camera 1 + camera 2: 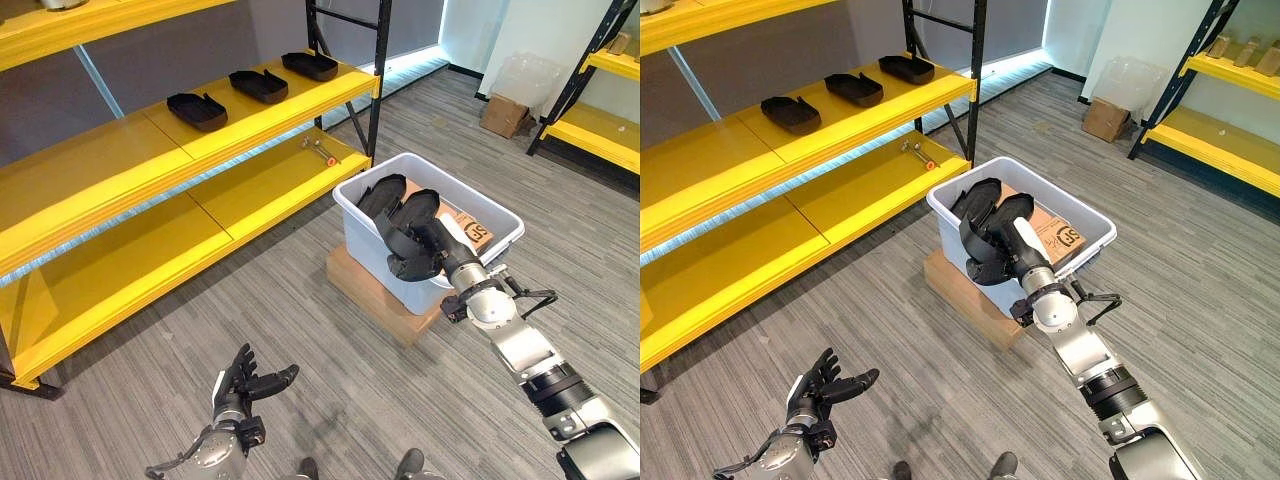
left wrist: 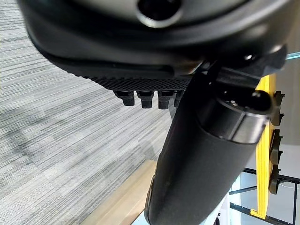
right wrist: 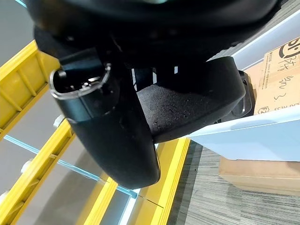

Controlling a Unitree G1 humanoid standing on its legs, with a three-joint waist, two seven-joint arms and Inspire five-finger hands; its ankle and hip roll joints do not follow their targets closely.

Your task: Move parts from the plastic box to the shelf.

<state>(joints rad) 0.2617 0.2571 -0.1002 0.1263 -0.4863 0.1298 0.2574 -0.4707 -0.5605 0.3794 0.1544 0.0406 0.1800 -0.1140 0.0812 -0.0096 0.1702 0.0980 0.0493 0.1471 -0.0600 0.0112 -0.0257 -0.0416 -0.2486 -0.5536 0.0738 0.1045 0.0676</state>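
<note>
Right robot hand (image 1: 412,252) around matte black part (image 1: 418,212)

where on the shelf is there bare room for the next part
The upper yellow shelf is bare to the left of the three black parts, from the nearest part to the picture's edge. The lower shelf is also open left of the small tool. It is crowded at the right end, where the parts sit in a row. The right hand grips a part at the box.
</note>
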